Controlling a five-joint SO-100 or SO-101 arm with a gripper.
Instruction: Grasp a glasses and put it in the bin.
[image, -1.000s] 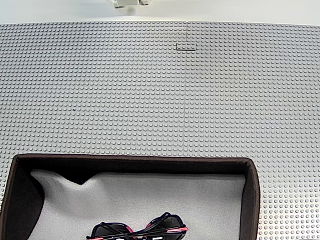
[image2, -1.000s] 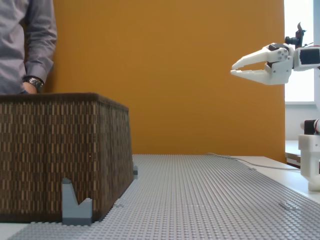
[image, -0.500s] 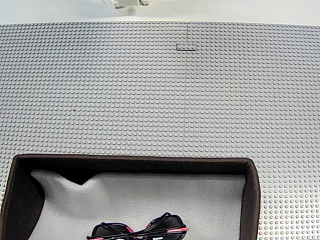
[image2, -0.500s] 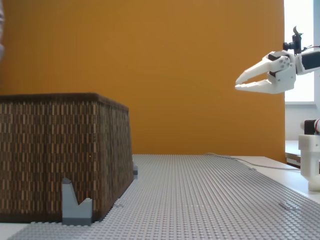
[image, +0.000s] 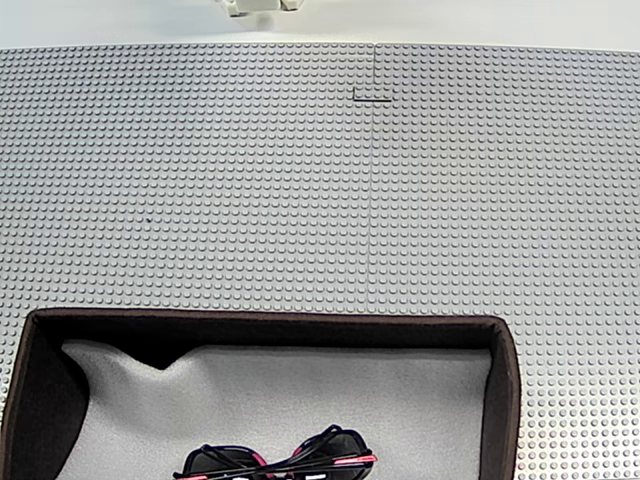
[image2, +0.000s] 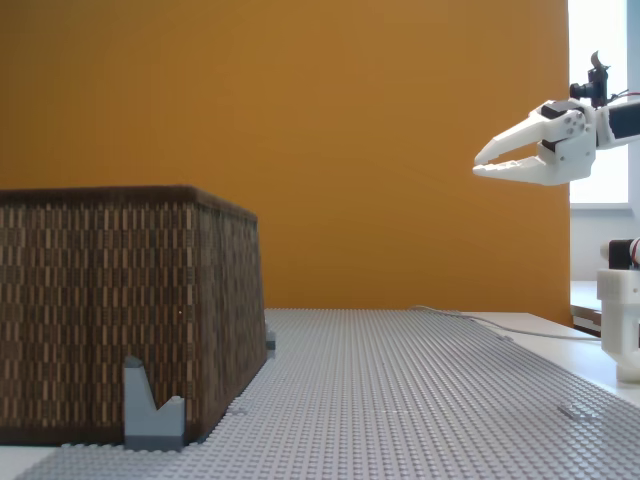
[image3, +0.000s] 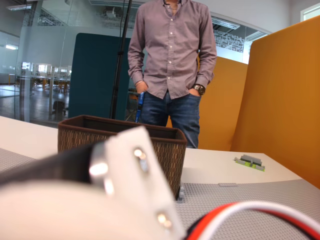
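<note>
Orange wall behind grey studded bench (image2: 420, 390). Glasses (image: 275, 460) lie inside bin (image: 505, 390), at near edge. Gripper (image2: 484, 164) high at right in side view, fingers shut, empty. Risk: little; cable may snag on arm retreat.

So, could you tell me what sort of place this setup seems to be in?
Probably an open-plan office or lab: glass partitions with desks behind them, orange divider panels, and a studded grey baseplate as the workbench for the bin.
</note>
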